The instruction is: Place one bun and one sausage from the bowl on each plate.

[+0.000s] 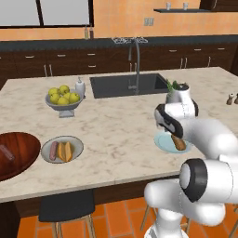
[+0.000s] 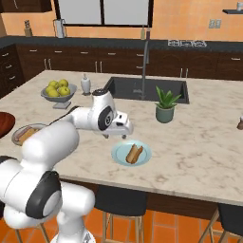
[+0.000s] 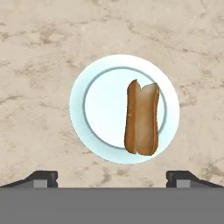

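Observation:
A tan-brown bun [image 3: 142, 118] lies on the right half of the pale blue plate [image 3: 100, 109]. My gripper [image 3: 112, 179] hangs open just above this plate, its fingertips [image 3: 41, 178] spread wide with nothing between them. From the base, the gripper [image 2: 124, 135] hovers over the blue plate [image 2: 118, 154] and its bun [image 2: 134, 153]. At the left, the grey plate [image 1: 76, 144] holds a sausage [image 1: 53, 150] and an orange bun [image 1: 66, 151] side by side. Another sausage [image 1: 5, 152] lies in the dark wooden bowl [image 1: 21, 146] at the far left.
A grey footed bowl of apples [image 1: 64, 98] and a soap bottle [image 1: 80, 87] stand behind the grey plate. The sink [image 1: 128, 84] with its faucet is at the back. A potted plant [image 2: 165, 105] stands beyond the blue plate. The counter's front edge runs close to both plates.

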